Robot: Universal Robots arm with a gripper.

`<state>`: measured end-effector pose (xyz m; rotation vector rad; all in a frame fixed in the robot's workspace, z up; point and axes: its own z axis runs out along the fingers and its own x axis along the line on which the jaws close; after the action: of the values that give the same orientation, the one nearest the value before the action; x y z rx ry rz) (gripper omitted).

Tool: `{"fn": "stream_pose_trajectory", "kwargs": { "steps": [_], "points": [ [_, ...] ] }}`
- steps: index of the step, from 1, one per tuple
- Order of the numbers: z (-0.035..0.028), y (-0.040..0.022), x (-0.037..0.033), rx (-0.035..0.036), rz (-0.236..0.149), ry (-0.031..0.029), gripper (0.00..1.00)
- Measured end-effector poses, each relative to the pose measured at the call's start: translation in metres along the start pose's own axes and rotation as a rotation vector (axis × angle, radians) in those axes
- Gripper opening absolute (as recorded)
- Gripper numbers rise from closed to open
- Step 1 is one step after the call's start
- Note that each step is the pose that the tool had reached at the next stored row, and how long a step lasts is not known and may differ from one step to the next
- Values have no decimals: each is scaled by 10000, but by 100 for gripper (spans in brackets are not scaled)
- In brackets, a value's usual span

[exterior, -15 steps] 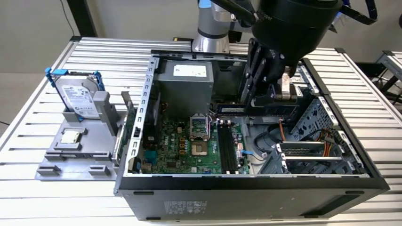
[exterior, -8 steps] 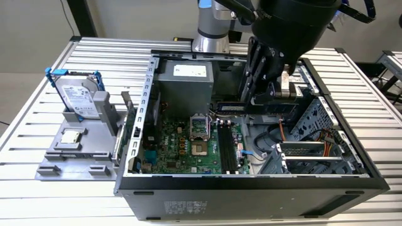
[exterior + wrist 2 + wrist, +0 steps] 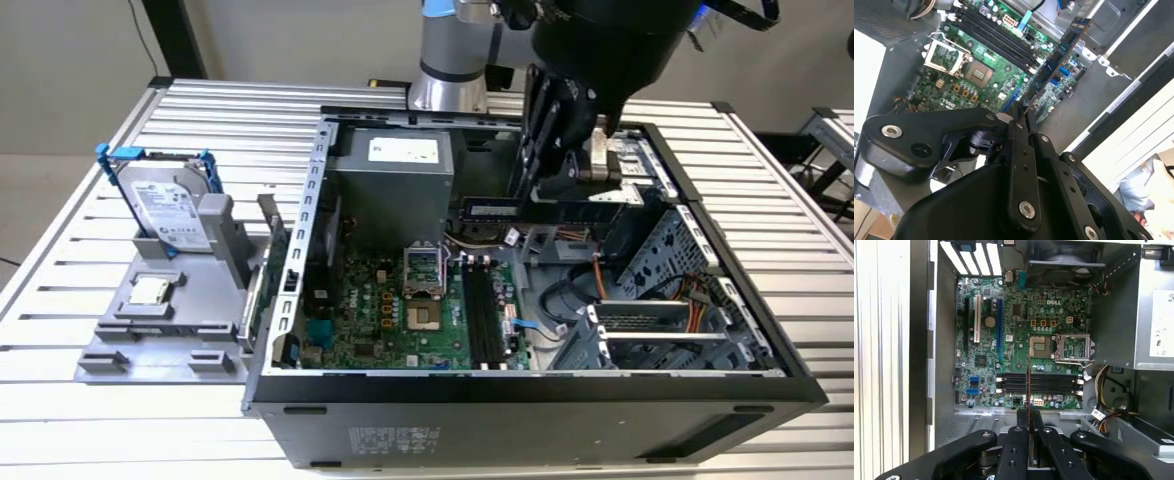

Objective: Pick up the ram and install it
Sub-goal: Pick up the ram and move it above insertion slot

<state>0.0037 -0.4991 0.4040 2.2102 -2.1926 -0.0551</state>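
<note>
The claw (image 3: 550,190) hangs above the open computer case (image 3: 534,420), its two black fingers (image 3: 1015,440) clamped flat on the ram (image 3: 497,208). It holds the ram in the air, well above the memory slots (image 3: 483,315) and touching none of them. In the exterior view the ram lies level, its long side running across the case. In the first wrist view it shows edge-on as a thin line reaching out from the fingertips toward the slots. In the second wrist view its dark blue-green face slants away from the claw.

The CPU socket (image 3: 1040,346) sits just beside the slots, its metal cover (image 3: 1074,347) swung open. The grey power supply (image 3: 394,170) stands beyond the socket from the slots. A bundle of yellow and black cables (image 3: 1103,385) curls near one end of the slots, close to the white latches there. On the slots' other side, toward the exterior view's right, the perforated drive cage (image 3: 687,270) rises with more wires around it. A round fan (image 3: 1064,270) sits well apart from the slots, past the socket.

Outside the case, far from the slots toward the exterior view's left, a hard drive in a blue bracket (image 3: 167,205) stands in a grey holder (image 3: 160,340). A small square chip (image 3: 147,290) lies on the holder, and all of it rests on the slatted metal table (image 3: 80,440).
</note>
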Motion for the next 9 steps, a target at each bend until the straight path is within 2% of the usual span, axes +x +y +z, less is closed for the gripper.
{"fn": "stream_pose_trajectory", "kwargs": {
  "steps": [9],
  "points": [
    [1, -22, -234, 0, 10, 0, 0]
  ]
}}
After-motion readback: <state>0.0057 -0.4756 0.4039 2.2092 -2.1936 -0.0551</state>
